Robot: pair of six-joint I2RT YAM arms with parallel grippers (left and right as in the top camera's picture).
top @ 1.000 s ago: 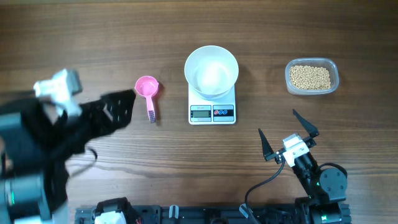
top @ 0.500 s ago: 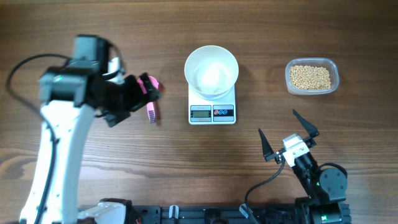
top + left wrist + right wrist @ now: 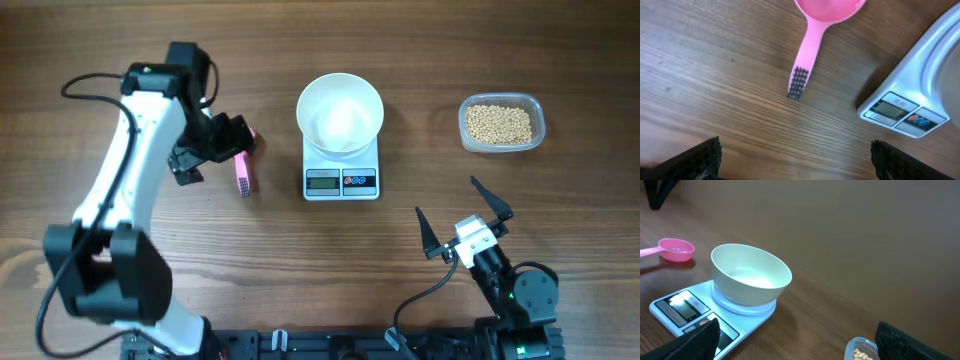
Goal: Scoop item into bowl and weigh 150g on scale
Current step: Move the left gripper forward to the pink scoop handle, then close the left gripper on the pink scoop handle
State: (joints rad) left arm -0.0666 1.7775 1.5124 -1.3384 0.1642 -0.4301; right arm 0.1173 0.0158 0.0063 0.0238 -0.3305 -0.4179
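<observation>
One brown wood-grain table [image 3: 520, 40], white scale [image 3: 341, 181], bowl [image 3: 340, 112]

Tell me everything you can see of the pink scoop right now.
The pink scoop looks like glossy plastic: a round cup, seemingly empty, and a straight handle ending in a dark textured grip. It lies flat on the wooden table, left of the scale, apart from it, handle toward the robot. The open left gripper hangs over it without touching.
</observation>
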